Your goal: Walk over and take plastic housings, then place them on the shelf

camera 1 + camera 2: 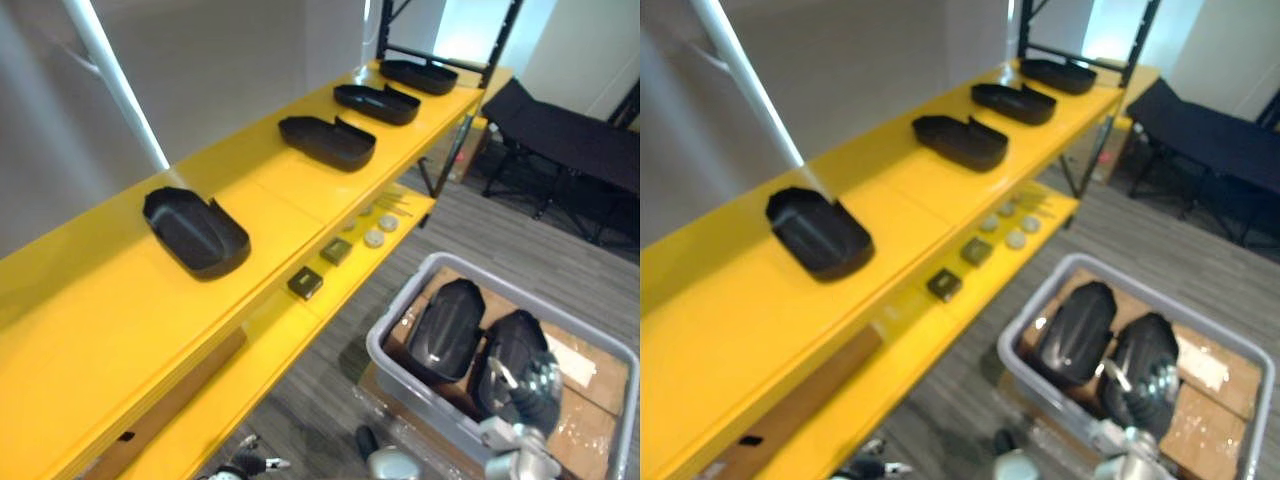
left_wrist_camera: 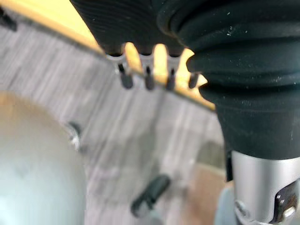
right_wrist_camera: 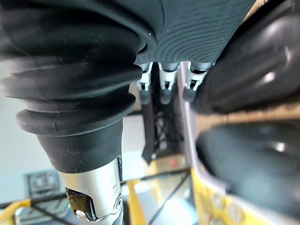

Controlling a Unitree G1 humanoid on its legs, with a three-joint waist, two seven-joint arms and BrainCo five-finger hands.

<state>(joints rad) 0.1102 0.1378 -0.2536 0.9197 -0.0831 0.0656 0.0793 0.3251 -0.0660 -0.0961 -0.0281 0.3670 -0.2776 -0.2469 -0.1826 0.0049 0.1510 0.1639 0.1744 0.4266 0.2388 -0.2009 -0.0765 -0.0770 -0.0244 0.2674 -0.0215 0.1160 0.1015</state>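
While the robot looks down through its left eye, a long yellow top shelf (image 1: 100, 330) runs away from it. Four black housings sit on it in a row, well apart: the nearest housing (image 1: 195, 232) and the far housings (image 1: 376, 103). Bare yellow shows on the near side of the nearest one (that is the widest open spot). A white pole (image 1: 115, 80) leans behind the shelf. Under its front edge a lower shelf (image 1: 270, 370) sticks out, with a small black box (image 1: 305, 283), a green box (image 1: 336, 251) and round discs (image 1: 374, 238). On the floor a grey bin (image 1: 410, 400) holds the left bin housing (image 1: 445, 330) and the right bin housing (image 1: 505, 355), side by side. The right hand (image 1: 535, 385) is over the right one.

Through the right eye, a black folding bed (image 1: 1215, 140) stands past the bin, with grey floor (image 1: 1160, 250) between them.

From the left wrist, the left hand (image 2: 147, 77) hangs loose and holds nothing, near a yellow edge (image 2: 56, 21).

From the right wrist, the right hand's fingers are loose and hold nothing. Both bin housings are just beside them, but I cannot tell if they touch.
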